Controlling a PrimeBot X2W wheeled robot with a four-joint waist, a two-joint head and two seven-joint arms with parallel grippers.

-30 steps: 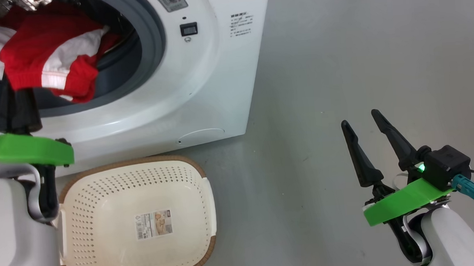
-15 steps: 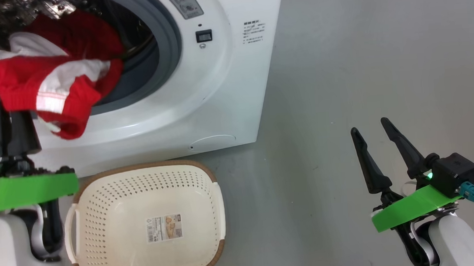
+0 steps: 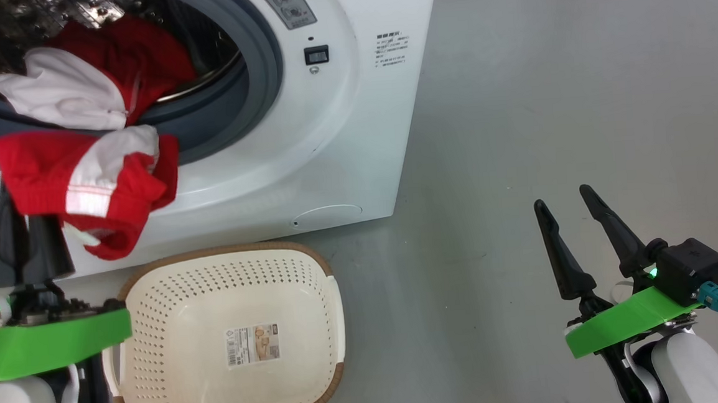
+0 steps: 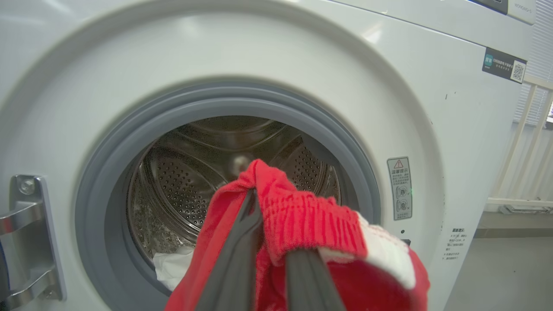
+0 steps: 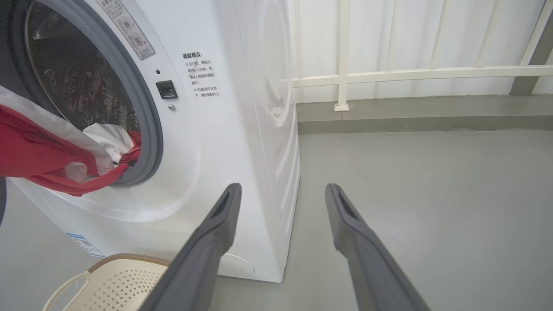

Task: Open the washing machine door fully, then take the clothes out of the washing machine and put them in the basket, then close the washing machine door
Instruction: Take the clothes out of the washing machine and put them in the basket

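Note:
My left gripper (image 3: 13,210) is shut on a red garment with white trim (image 3: 83,181), which hangs outside the washing machine (image 3: 342,134) in front of its lower rim, above the back left of the basket (image 3: 225,250). In the left wrist view the red garment (image 4: 302,216) drapes over both fingers before the steel drum. More clothes lie in the drum mouth: a white garment (image 3: 60,98) and a red one (image 3: 132,59). The washing machine door is out of view and the opening is uncovered. My right gripper (image 3: 563,196) is open over bare floor at the right.
The cream basket stands on the grey floor just in front of the machine. A metal door hinge (image 4: 26,242) sits left of the opening. A white railing (image 5: 389,75) runs behind the machine. Open floor (image 3: 545,90) lies to the right.
My left gripper has drawn the red garment out of the drum mouth and slightly up in front of the machine. The head view shifted a little. The right gripper stayed open in place.

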